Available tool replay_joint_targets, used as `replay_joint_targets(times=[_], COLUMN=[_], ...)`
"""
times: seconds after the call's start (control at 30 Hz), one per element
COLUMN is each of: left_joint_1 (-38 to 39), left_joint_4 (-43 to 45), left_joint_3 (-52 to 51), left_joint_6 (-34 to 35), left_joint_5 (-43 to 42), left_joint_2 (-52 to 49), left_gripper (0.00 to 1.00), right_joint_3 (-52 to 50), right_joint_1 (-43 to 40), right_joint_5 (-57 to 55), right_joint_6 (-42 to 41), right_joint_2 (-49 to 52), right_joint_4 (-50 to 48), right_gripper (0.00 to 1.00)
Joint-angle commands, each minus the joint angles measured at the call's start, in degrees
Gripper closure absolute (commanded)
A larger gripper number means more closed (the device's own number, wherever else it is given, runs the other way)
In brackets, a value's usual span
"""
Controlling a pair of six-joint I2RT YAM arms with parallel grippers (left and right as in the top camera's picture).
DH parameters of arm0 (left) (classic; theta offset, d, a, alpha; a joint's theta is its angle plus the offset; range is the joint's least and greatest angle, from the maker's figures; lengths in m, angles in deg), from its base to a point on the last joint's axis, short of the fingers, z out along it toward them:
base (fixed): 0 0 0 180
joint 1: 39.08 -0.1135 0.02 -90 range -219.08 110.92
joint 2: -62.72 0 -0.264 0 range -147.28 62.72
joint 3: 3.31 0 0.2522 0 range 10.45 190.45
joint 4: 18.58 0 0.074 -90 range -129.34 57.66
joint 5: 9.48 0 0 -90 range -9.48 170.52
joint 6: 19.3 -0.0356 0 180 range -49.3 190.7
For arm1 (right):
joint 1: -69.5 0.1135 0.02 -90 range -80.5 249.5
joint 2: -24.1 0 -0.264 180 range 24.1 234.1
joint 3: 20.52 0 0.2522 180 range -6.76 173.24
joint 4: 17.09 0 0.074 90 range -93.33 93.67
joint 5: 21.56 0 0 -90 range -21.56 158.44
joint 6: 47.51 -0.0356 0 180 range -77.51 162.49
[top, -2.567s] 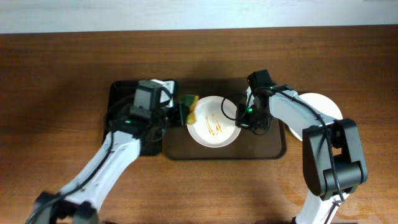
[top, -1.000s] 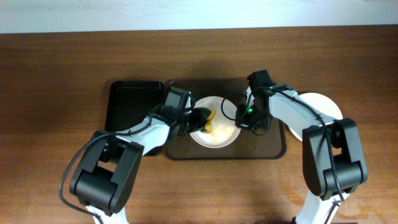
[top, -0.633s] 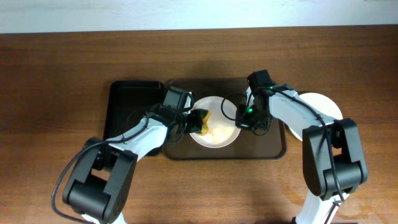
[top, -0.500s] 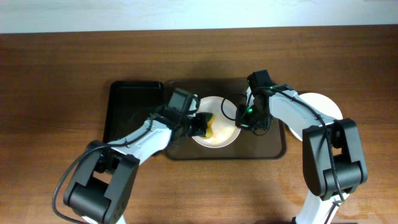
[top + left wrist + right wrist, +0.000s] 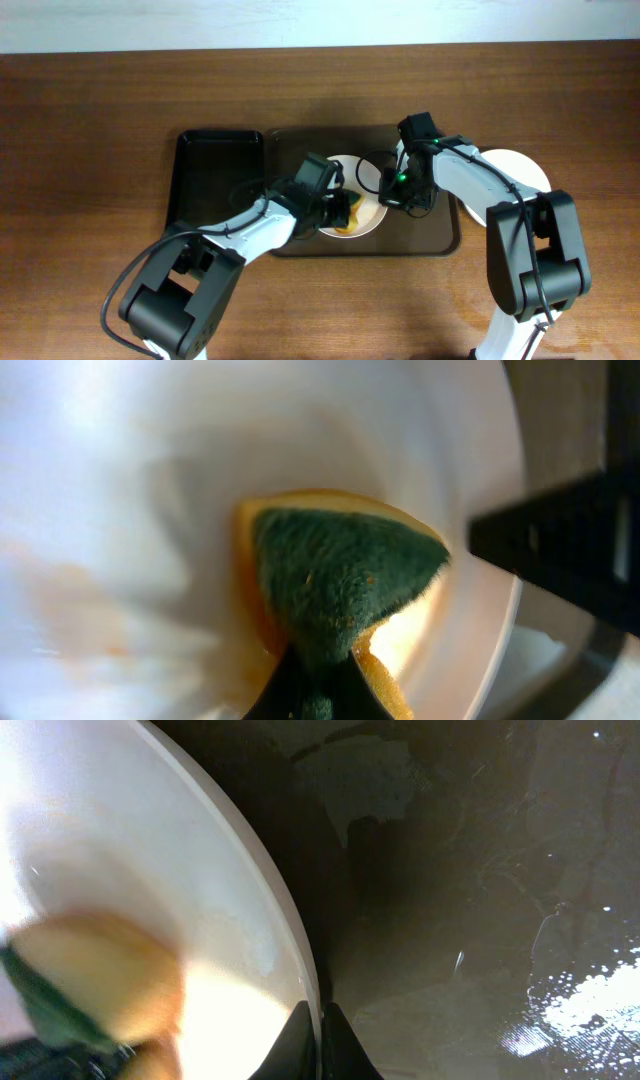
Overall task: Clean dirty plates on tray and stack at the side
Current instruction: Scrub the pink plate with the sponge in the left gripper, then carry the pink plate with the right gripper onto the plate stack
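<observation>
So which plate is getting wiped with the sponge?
The white plate on the brown tray: the yellow-and-green sponge is pressed into it. The other white plate sits off the tray at the right, with no sponge.

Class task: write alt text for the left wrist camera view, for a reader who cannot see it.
A yellow sponge with a dark green scouring face, pinched in the left gripper, presses on the inside of a white plate. A faint orange smear marks the plate at left; the dark tray shows beyond its rim at right.
</observation>
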Motion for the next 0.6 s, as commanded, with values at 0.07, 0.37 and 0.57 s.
replay_joint_targets(times=[0.07,0.37,0.57], left_joint_1=[-8.1,-10.8,-18.6], left_joint_4=[-0.6,-7.2,-18.9], left_joint_3=[0.5,0.5,0.5], left_joint_6=[-1.4,-9.6,-9.6], left_joint_5=[8.3,0.3,3.5], left_joint_2=[-1.1,14.2,18.5], left_gripper=[1.00,1.00,1.00], right_joint_3=[-0.4,0.2,0.4], right_joint_1=[0.3,0.4,0.4], right_joint_5=[-0.3,-5.9,-16.6], right_joint_6=[-0.3,2.8,6.7], right_joint_2=[0.3,-3.0,-13.5], right_joint_4=[0.4,0.0,0.8], right_gripper=[0.96,0.96,0.96])
